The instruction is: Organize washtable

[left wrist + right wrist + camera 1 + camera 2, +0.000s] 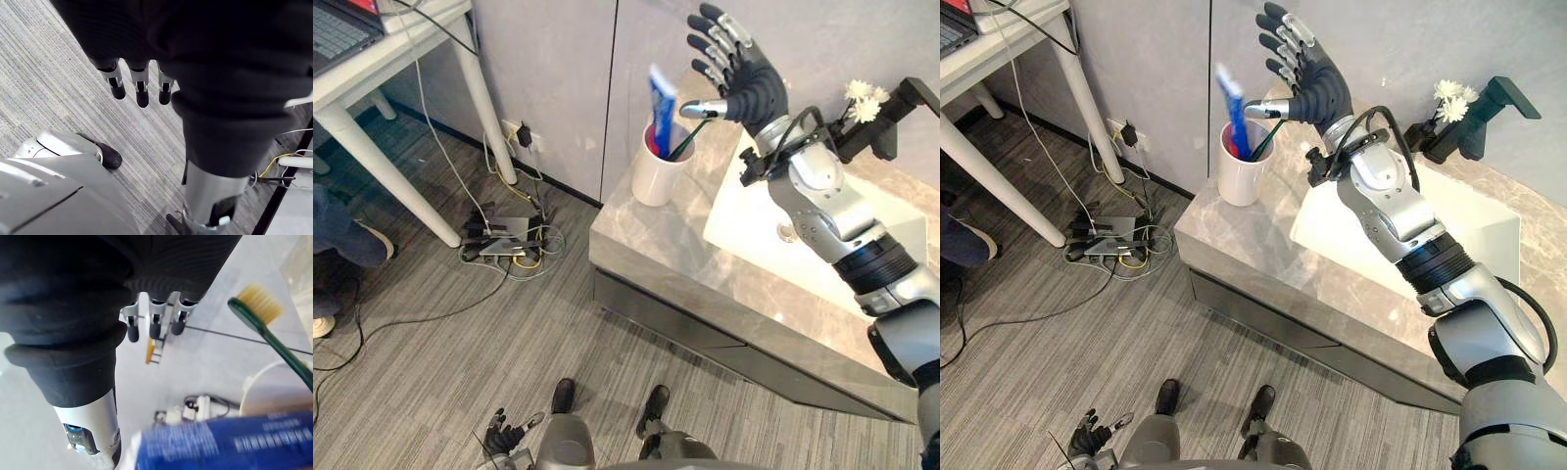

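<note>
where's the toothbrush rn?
Eye views: the green toothbrush stands in the white cup at the counter's left end, beside the blue toothpaste tube, left of the sink. The open right hand hovers just above it.

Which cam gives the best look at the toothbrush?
Right wrist view: the toothbrush shows close up, bristle head and green neck, rising from the white cup. Both eye views show a thin green handle leaning out of the cup; the head is unclear beside the right robot hand.

The left hand (205, 63) hangs over grey striped carpet (49, 73), fingers (142, 95) loosely extended, holding nothing (yellow and white cables (288, 159) lie nearby).
</note>
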`<state>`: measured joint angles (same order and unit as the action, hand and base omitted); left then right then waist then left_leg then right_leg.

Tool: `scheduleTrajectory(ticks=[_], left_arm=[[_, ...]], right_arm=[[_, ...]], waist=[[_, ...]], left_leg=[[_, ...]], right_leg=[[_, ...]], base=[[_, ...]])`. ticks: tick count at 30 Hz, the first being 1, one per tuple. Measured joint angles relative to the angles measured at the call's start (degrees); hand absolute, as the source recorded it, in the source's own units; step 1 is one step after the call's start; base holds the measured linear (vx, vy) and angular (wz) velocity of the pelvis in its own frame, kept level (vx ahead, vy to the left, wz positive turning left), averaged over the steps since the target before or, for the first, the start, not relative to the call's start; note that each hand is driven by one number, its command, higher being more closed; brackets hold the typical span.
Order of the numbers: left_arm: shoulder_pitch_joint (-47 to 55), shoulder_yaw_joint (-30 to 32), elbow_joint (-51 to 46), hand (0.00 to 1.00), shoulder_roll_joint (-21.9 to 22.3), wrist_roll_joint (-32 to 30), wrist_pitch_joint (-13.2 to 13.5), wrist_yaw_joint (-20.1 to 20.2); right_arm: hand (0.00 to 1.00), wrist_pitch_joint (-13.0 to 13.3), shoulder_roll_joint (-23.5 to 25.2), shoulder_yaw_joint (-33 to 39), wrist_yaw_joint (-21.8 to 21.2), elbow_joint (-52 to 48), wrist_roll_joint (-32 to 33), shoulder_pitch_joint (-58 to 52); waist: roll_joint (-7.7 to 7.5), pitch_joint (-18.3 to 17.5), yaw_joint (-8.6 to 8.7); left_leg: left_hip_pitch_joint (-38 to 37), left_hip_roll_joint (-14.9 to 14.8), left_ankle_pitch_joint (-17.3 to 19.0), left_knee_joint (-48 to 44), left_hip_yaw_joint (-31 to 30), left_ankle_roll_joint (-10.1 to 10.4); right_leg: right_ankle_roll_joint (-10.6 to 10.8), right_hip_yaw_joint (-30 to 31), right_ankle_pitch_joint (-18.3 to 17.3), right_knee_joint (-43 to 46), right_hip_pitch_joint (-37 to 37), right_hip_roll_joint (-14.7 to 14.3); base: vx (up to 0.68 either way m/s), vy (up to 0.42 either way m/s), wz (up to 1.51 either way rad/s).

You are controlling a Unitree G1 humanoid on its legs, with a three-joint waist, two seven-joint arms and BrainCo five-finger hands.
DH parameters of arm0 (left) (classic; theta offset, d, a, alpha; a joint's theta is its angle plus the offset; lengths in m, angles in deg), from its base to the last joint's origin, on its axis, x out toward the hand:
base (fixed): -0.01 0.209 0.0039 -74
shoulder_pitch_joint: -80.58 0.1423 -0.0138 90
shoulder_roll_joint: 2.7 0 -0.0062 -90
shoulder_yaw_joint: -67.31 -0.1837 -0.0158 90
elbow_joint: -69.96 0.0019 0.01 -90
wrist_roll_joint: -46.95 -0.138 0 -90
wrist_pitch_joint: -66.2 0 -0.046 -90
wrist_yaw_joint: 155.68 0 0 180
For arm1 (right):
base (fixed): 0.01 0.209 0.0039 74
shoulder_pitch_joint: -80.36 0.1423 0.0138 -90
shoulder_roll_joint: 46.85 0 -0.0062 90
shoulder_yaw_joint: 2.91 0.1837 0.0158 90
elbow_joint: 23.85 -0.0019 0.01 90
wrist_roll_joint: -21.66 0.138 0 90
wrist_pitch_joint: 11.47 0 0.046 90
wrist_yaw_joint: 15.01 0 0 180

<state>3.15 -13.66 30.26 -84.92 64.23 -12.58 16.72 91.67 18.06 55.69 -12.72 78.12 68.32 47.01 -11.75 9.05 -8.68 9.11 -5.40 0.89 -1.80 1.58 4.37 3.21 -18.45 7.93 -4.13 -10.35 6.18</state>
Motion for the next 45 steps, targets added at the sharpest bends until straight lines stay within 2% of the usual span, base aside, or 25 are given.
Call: scheduleTrajectory(ticks=[12, 14, 17, 20, 22, 23, 25, 26, 27, 29, 30, 31, 35, 37, 38, 40, 43, 45], left_arm=[[0.0, 0.0, 0.0, 0.00, -0.1, 0.0, 0.0, 0.0], [0.0, 0.1, 0.1, 0.00, -0.1, 0.0, 0.0, 0.0], [0.1, 0.2, 0.2, 0.00, -0.1, 0.0, 0.0, -0.1], [0.6, 0.6, 0.3, 0.00, -0.1, -0.1, 0.0, -0.1], [1.6, 0.7, 0.6, 0.00, -0.1, -0.4, 0.0, -0.1], [2.5, 0.8, 1.1, 0.00, 0.1, -0.8, 0.0, -0.1], [2.6, 2.0, 1.1, 0.00, 0.3, -1.3, 0.0, -0.1], [2.2, 2.9, 1.0, 0.00, 1.3, -1.9, 0.2, -0.1], [2.2, 2.9, 1.0, 0.00, 1.3, -2.0, 0.3, -0.1], [2.2, 3.6, 1.1, 0.00, 2.4, -2.2, 0.5, 0.0], [2.2, 4.3, 1.0, 0.00, 2.9, -2.2, 0.5, 0.0], [2.3, 6.0, 1.0, 0.00, 4.2, -2.2, 0.5, -0.1], [2.7, 8.0, 0.8, 0.00, 6.4, -1.7, 0.5, 0.0], [2.6, 8.5, 0.8, 0.00, 7.8, 0.2, 0.6, 0.2], [2.6, 8.7, 0.8, 0.00, 8.2, 0.5, 0.7, 0.1], [2.4, 8.8, 0.8, 0.00, 8.9, 0.7, 1.2, 0.0], [2.5, 8.8, 0.8, 0.00, 9.7, 0.7, 1.6, -0.2], [2.6, 8.7, 0.9, 0.00, 10.3, 0.6, 1.6, -0.3]], right_arm=[[0.00, 0.1, -0.7, 1.7, 0.3, 0.0, 0.0, -0.2], [0.00, 0.3, -0.9, 4.9, 0.5, -0.2, 0.1, -0.8], [0.00, 2.6, -1.1, 18.1, 1.9, -6.8, 0.2, -9.2], [0.00, 4.5, -0.9, 27.8, 3.1, -11.2, 0.3, -17.5], [0.00, 5.9, 1.8, 36.2, 4.7, -13.5, 0.0, -25.9], [0.00, 6.7, 4.7, 40.7, 5.6, -14.9, -0.2, -32.2], [0.00, 6.8, 7.9, 44.8, 6.6, -17.3, -0.9, -39.0], [0.00, 6.8, 12.2, 47.7, 7.3, -19.4, -3.2, -45.9], [0.00, 6.8, 13.1, 48.0, 7.6, -19.7, -3.6, -46.9], [0.00, 6.4, 21.9, 48.8, 8.3, -21.9, -8.4, -57.4], [0.00, 6.4, 24.0, 48.5, 8.6, -22.3, -9.6, -60.1], [0.00, 5.6, 29.4, 46.6, 8.9, -22.7, -12.6, -66.9], [0.00, 2.5, 36.5, 40.6, 8.5, -22.0, -16.2, -79.3], [0.00, 3.1, 39.5, 40.2, 8.7, -17.3, -23.1, -83.0], [0.00, 2.3, 39.7, 40.3, 9.2, -16.0, -26.1, -83.4], [0.00, -1.3, 40.4, 39.7, 10.4, -4.2, -36.6, -84.2], [0.00, -4.3, 44.5, 39.3, 12.4, 11.0, -42.1, -84.8], [0.00, -5.6, 45.5, 39.5, 12.7, 17.8, -47.2, -85.8]], waist=[[-0.10, -0.1, 0.28], [-0.13, -0.1, 0.54], [-0.20, -0.4, 0.86], [-0.24, -0.6, 1.91], [0.10, -2.0, 3.36], [0.81, -3.8, 4.60], [1.78, -4.8, 5.01], [2.78, -5.7, 5.81], [2.98, -5.8, 6.08], [4.38, -6.7, 6.80], [4.67, -6.9, 6.85], [5.28, -7.2, 7.10], [6.85, -8.2, 7.66], [7.48, -8.7, 7.93], [7.76, -8.9, 7.93], [7.93, -10.0, 7.73], [9.14, -10.4, 7.70], [9.77, -10.8, 7.69]], left_leg=[[0.0, -0.1, 0.0, 0.1, 0.9, 0.0], [-0.1, -0.1, 0.0, 0.0, 1.2, 0.0], [-0.4, 0.0, 0.0, -0.1, 1.8, 0.0], [-0.8, 0.1, 0.1, 0.0, 2.2, -0.1], [-1.1, 0.2, 0.2, 0.2, 2.8, -0.2], [-1.5, 0.3, 0.2, 0.8, 3.1, -0.2], [-1.9, 0.3, 0.3, 1.0, 3.6, -0.3], [-2.1, 0.3, 0.3, 1.1, 3.9, -0.3], [-2.1, 0.3, 0.3, 1.2, 3.9, -0.3], [-3.0, 0.1, 0.3, 1.7, 4.8, -0.3], [-3.2, 0.0, 0.4, 1.8, 5.1, -0.2], [-4.1, -0.2, 0.5, 1.9, 5.7, -0.1], [-5.1, -0.7, 1.7, 1.7, 6.9, 0.3], [-6.6, -0.9, 2.5, 1.4, 8.4, 0.1], [-7.0, -0.9, 2.8, 1.3, 8.6, 0.1], [-7.7, -1.1, 3.5, 0.8, 9.3, 0.2], [-8.0, -1.0, 3.7, 0.8, 9.7, 0.0], [-8.2, -0.9, 3.9, 0.8, 9.9, 0.0]], right_leg=[[-0.4, 1.3, 0.5, 0.0, -0.8, -0.2], [-0.4, 1.5, 0.6, 0.0, -0.8, -0.2], [-0.4, 1.9, 0.7, 0.0, -0.7, -0.1], [-0.2, 2.6, 0.9, 0.0, -0.7, 0.0], [-0.2, 3.0, 0.9, 0.0, -0.8, 0.1], [-0.1, 3.4, 0.9, -0.1, -0.9, 0.1], [-0.1, 3.9, 0.9, -0.1, -0.8, 0.1], [-0.1, 4.2, 0.9, -0.1, -0.8, 0.1], [-0.1, 4.2, 0.8, -0.2, -0.8, 0.1], [-0.1, 4.9, 0.8, -0.3, -0.7, 0.0], [-0.1, 5.1, 0.8, -0.4, -0.6, 0.0], [0.0, 5.5, 0.9, -1.3, 0.4, -0.2], [0.2, 6.2, 0.4, -1.4, 1.4, -0.4], [0.5, 6.3, 0.1, -1.5, 2.8, -0.4], [0.5, 6.4, 0.0, -1.5, 3.2, -0.4], [0.6, 6.6, -0.1, -1.5, 3.9, -0.4], [0.6, 6.6, -0.2, -1.4, 4.2, -0.2], [0.6, 6.6, -0.3, -1.4, 4.4, -0.1]], base=[[0.01, 0.003, -0.05], [0.00, 0.011, -0.04], [0.00, 0.017, -0.04], [0.01, 0.016, -0.12], [0.02, 0.018, -0.14], [0.05, 0.017, -0.09], [0.04, 0.011, -0.15], [0.01, 0.005, -0.11], [0.01, 0.002, -0.10], [0.01, -0.003, -0.18], [0.01, -0.006, -0.22], [0.01, -0.009, -0.17], [-0.01, -0.009, -0.14], [0.01, 0.015, -0.11], [0.01, 0.013, -0.15], [0.03, 0.012, -0.08], [0.00, 0.000, 0.00], [0.04, 0.011, -0.03]])
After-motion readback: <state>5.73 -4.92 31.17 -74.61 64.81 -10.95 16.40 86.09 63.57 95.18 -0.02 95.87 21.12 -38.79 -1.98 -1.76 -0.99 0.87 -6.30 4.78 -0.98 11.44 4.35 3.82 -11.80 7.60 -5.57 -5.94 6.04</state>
